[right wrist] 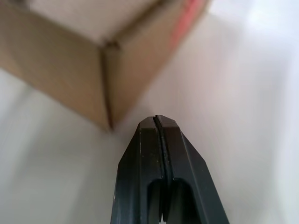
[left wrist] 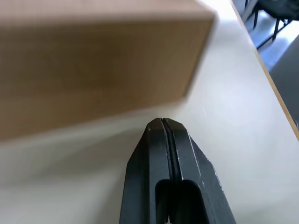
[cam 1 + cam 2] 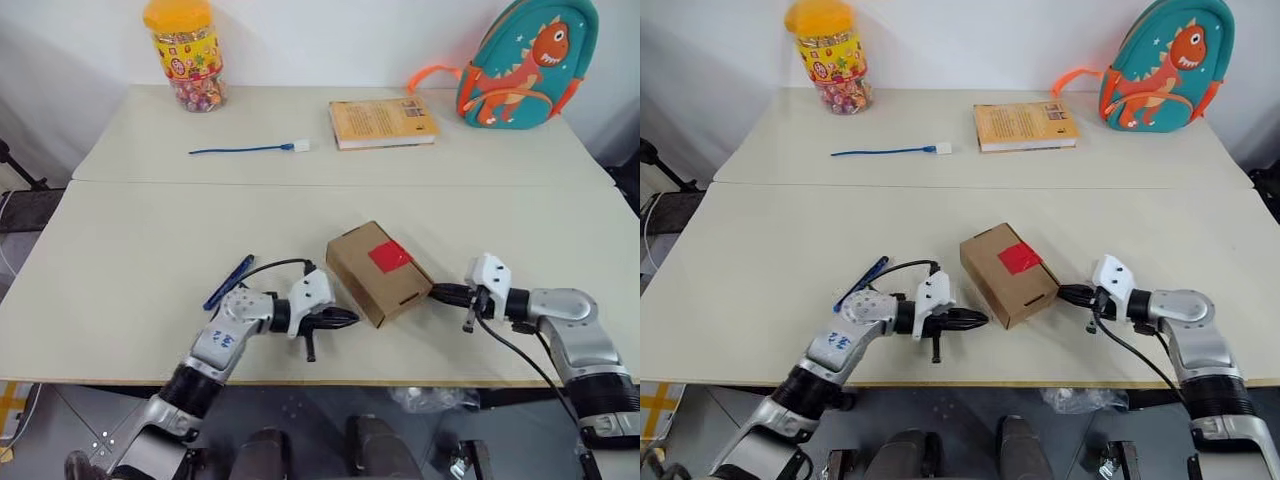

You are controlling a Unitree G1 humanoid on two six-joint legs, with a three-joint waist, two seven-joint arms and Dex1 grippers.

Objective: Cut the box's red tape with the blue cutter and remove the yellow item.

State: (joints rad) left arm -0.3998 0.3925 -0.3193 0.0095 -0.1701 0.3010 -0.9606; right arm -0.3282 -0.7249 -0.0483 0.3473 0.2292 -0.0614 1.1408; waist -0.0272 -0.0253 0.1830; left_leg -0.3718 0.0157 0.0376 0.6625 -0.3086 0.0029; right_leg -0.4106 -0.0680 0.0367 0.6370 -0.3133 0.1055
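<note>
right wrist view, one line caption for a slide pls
Shut right end effector poised just off a corner of the box, red tape visible.

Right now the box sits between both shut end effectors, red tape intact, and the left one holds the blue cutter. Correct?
Not quite. The left end effector is shut on nothing; the left eye view shows the blue cutter lying on the table behind that arm. The box, red tape and right end effector are as stated.

1. Even, bright light over my table (image 3: pixel 150 260); shadows beneath things are soft and short
2. My head views are sharp centrally, with lines bowing slightly toward the edges
3. At my wrists the box (image 2: pixel 93 70) is blurred, its red tape (image 1: pixel 187 18) smeared, and the upper right glares white
</note>
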